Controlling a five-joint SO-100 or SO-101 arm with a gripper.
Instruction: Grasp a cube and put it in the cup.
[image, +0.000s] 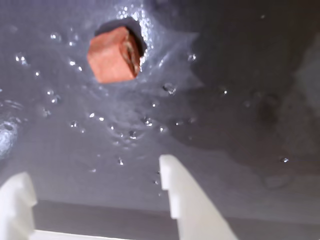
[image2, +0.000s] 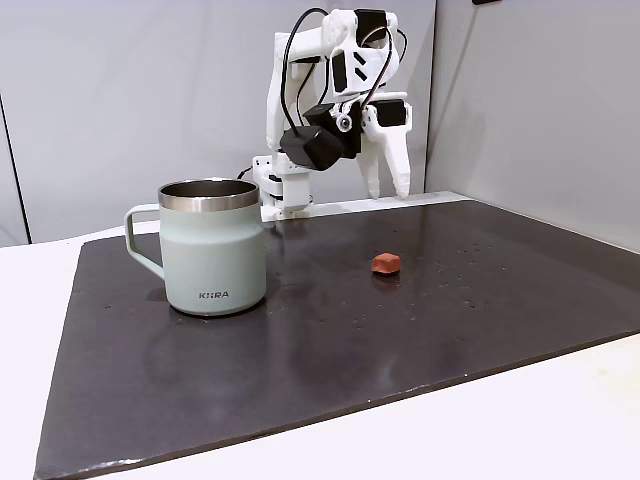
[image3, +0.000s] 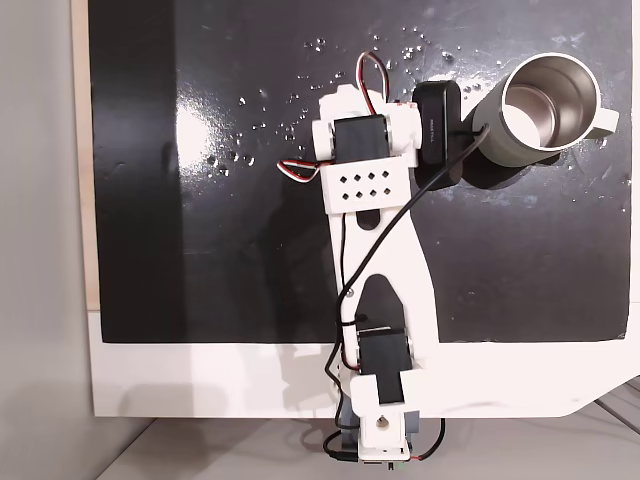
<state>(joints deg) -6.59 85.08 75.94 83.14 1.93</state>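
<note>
Cup (image2: 215, 248) sits toward the left of the dark bench (image2: 330, 350) mat, handle left. Cube (image2: 386, 263) lies mid-mat to its right, well apart — open surface all round. End effector (image2: 387, 188) hangs above and behind the cube, fingers apart, nothing held.

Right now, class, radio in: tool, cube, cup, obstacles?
Tool open, raised, empty. Cube on dark mat, apart from cup. Cup upright, appears empty. Nothing between tool and cube.
</note>
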